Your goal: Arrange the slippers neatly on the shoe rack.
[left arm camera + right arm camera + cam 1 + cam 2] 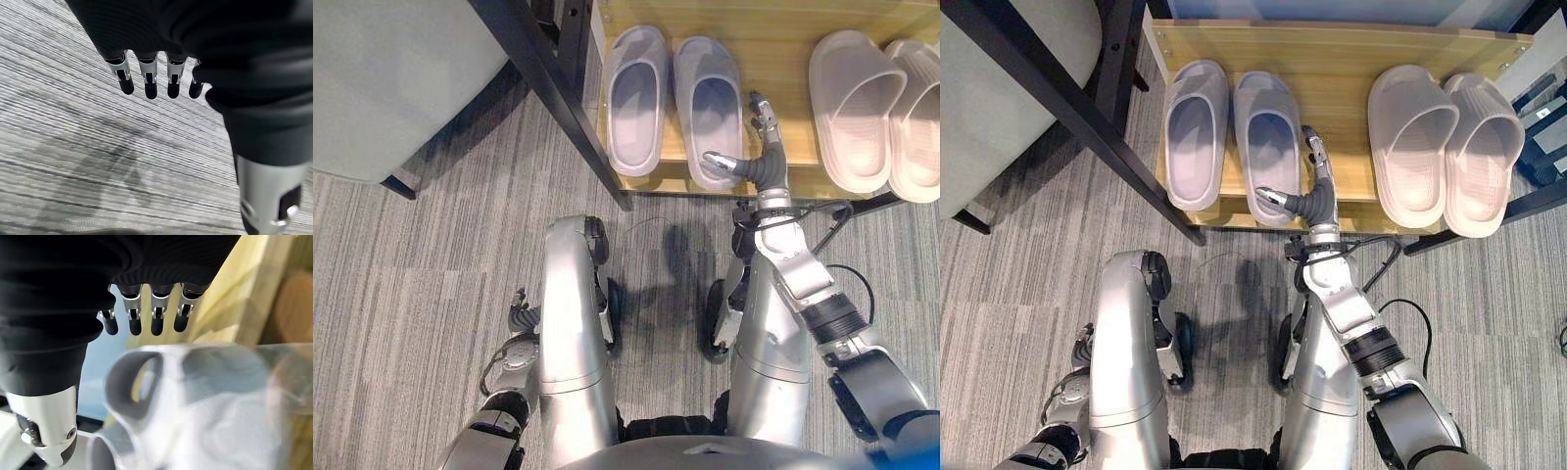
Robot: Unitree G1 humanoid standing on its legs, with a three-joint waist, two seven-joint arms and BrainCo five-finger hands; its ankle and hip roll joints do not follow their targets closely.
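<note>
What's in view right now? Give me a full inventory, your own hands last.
Lilac slippers: two, pale lilac, side by side on the shelf's left part.
Pink slippers: two, pale pink, side by side on the shelf's right part.
Shoe rack: one, light wood shelf on a black frame, ahead.
Chair: one, grey seat on dark legs, far left.
Carpet: grey, striped, underfoot.
Right hand: fingers straight, beside the inner lilac slipper, thumb at its heel.
Left hand: fingers relaxed, low over the carpet.
</note>
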